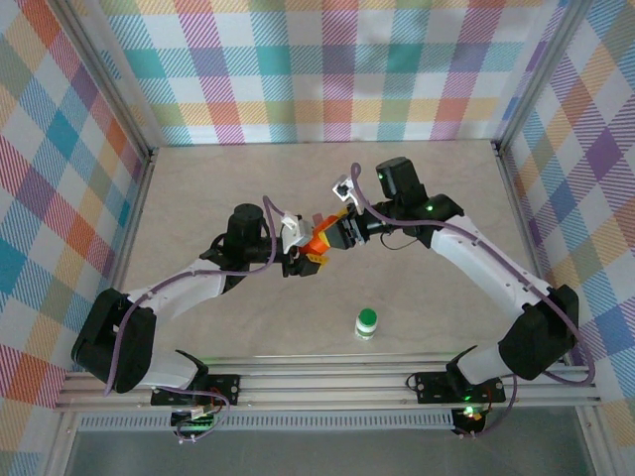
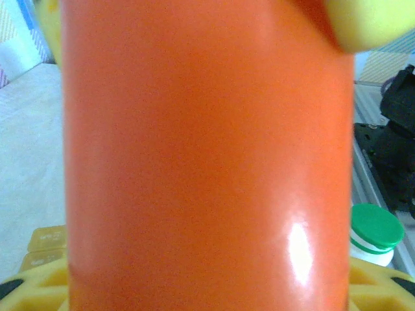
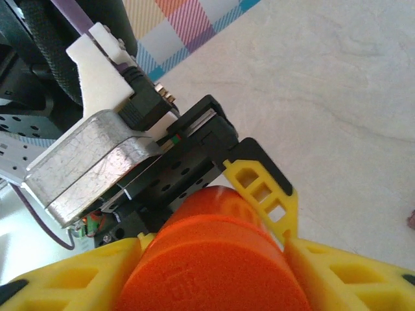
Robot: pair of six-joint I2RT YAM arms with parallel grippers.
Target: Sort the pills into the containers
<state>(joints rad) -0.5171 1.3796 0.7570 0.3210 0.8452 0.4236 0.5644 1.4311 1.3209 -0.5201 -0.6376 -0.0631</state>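
A pale, faintly wood-grained tabletop point(image 1: 446, 198) is lying bare across most of its width, and pastel plaid fabric walls point(image 1: 327, 69) in pink, teal, yellow and purple are closing it in on three sides, with slanted aluminium corner posts point(image 1: 109, 84) running down to the back corners. A grooved aluminium rail point(image 1: 327, 382) is running along the near edge, carrying both arm bases. Near the middle of the table the two arms are meeting over a smooth, glossy orange plastic cylindrical bottle point(image 1: 319, 244), which is hanging above the surface, tilted, between them. The left gripper point(image 1: 306, 260) is clamping this bottle by its body; in the left wrist view the orange wall point(image 2: 207, 155) is taking up nearly the whole width between yellow latticed fingers point(image 2: 32, 282). The right gripper point(image 3: 214, 259) is bracketing the bottle's orange top end with its yellow fingers point(image 3: 324, 272) close on either side, though whether they are pressing on it or standing just off it cannot be told. A small white plastic bottle with a green screw cap point(image 1: 367, 323) is standing upright on the tabletop, well apart from the arms and close to the front rail.
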